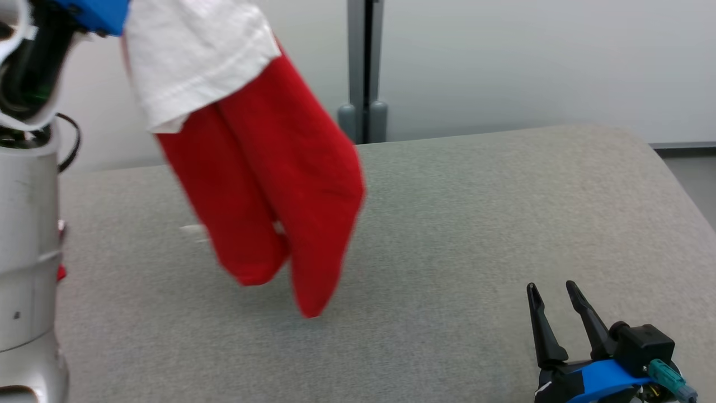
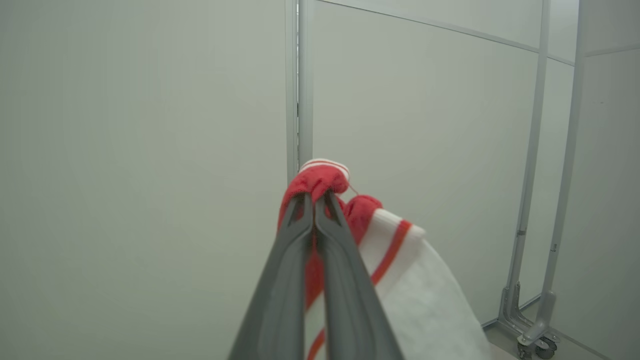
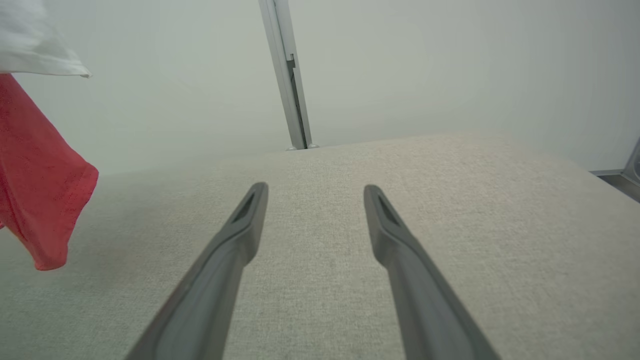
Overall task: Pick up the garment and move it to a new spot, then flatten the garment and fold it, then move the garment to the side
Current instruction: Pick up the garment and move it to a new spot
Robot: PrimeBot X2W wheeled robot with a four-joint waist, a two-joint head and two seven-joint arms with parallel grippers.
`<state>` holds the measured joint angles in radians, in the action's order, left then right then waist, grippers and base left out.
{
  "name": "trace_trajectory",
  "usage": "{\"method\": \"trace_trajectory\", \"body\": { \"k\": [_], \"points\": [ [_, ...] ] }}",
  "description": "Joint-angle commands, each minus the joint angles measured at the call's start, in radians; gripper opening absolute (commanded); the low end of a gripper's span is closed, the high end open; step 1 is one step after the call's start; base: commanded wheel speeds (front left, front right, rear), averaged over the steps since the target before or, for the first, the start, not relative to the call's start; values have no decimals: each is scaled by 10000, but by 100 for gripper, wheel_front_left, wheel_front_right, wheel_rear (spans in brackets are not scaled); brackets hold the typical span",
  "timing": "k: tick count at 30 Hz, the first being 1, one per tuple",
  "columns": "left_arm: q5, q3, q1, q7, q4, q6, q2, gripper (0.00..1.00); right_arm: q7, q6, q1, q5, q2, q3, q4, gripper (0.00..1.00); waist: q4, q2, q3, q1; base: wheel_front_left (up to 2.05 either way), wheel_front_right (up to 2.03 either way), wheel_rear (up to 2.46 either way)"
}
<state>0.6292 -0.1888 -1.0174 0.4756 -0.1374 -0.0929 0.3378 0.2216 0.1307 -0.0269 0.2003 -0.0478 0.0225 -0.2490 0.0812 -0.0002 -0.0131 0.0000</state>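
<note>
Jaws of the left gripper (image 2: 315, 199) are clenched on a bunched red-and-white edge of the garment (image 1: 268, 184). It is held high at the left, apparently so it hangs free of the grey table (image 1: 475, 224) for carrying. Right gripper (image 1: 551, 288) sits low at the near right, fingers spread and empty, judged clear of the load.

A pale wall (image 1: 531, 61) is running behind the grey fabric-topped table (image 1: 475, 224). A grey post (image 1: 363, 67) is standing against it. Floor (image 1: 699, 168) is showing past the table's right corner. A wheeled metal frame (image 2: 542, 312) is standing by the wall. Soft light is falling evenly.
</note>
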Motion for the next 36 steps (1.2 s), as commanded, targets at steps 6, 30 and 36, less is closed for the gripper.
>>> {"method": "trace_trajectory", "body": {
  "k": [6,30,36],
  "points": [
    [329,-492,536,75,157,-66,-602,0,105,1,-48,29,-45,-73,-99,100,668,2,-109,0,0,0,0],
    [17,-3411,4806,-4629,-5578,333,-2856,100,74,3,-404,-75,-46,-11,-206,100,900,2,-756,0,0,0,0],
    [247,-3524,5407,-6213,-4764,332,-2819,100,-34,1,-64,-86,-47,-491,-96,100,512,2,-326,0,0,0,0]
  ]
}}
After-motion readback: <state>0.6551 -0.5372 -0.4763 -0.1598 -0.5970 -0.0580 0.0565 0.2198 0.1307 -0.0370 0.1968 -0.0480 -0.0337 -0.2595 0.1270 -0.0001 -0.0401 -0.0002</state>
